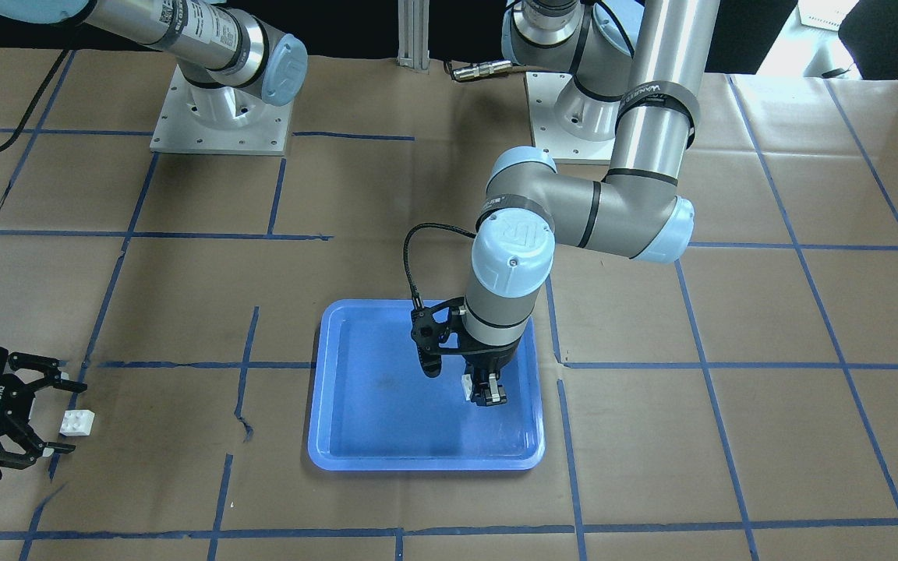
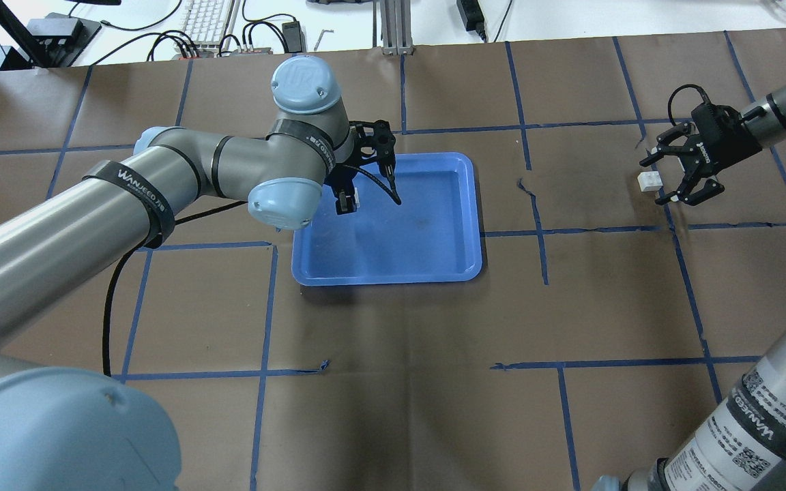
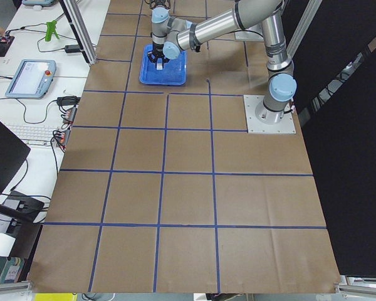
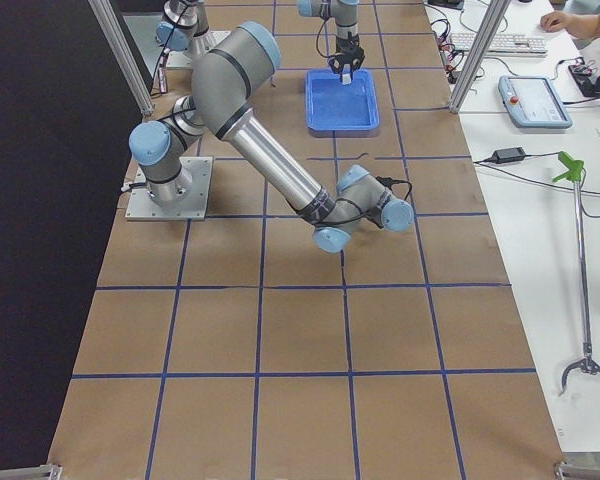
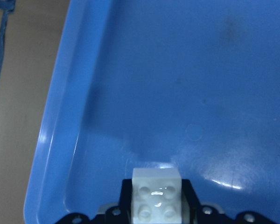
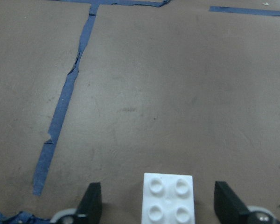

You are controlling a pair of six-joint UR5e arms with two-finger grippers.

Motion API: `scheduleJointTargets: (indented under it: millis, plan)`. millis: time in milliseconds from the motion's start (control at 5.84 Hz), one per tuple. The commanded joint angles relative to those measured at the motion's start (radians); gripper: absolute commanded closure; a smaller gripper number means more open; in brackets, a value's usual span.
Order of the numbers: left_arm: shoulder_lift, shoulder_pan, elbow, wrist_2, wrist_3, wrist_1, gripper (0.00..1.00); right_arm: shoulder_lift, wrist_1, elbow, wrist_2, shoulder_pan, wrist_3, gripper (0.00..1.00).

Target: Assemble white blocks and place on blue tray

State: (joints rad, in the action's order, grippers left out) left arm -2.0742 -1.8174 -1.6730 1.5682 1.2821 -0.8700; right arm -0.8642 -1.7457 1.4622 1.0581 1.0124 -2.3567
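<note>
Brown-papered table [image 2: 400, 327], gridded with blue tape, keyboards and cables on the bench beyond. Near the middle, blue tray [image 2: 434, 271]. Over the tray's left part, left gripper [image 1: 488, 393] pointing down, pinched on a white block [image 5: 156, 200], studs facing the wrist camera; cannot tell whether touching the tray floor. Well apart, toward the table's right end, right gripper [image 1: 67, 418] low and spread wide, second block [image 6: 169, 198] on the paper between the fingers, studs up, touching neither
</note>
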Motion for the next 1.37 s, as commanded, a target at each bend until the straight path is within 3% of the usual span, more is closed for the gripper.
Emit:
scheduleJointTargets:
  millis: [0, 342, 856, 1027, 1198]
  plan:
    - [-0.020, -0.040, -0.002, 0.000, 0.080, -0.001, 0.96, -0.003, 0.000, -0.002, 0.002, 0.000, 0.004, 0.47]
    - [-0.041, -0.051, -0.014, -0.005, 0.065, 0.003, 0.95, -0.006, 0.000, -0.011, -0.001, 0.000, 0.005, 0.60]
    - [-0.044, -0.049, -0.030, -0.059, 0.062, 0.000, 0.89, -0.021, 0.005, -0.017, -0.009, 0.000, 0.014, 0.70]
    - [-0.059, -0.049, -0.028, -0.056, 0.062, 0.003, 0.67, -0.054, 0.009, -0.019, -0.007, 0.000, 0.048, 0.70]
    - [-0.063, -0.049, -0.028, -0.056, 0.063, 0.005, 0.34, -0.102, 0.023, -0.014, -0.013, 0.005, 0.048, 0.70]
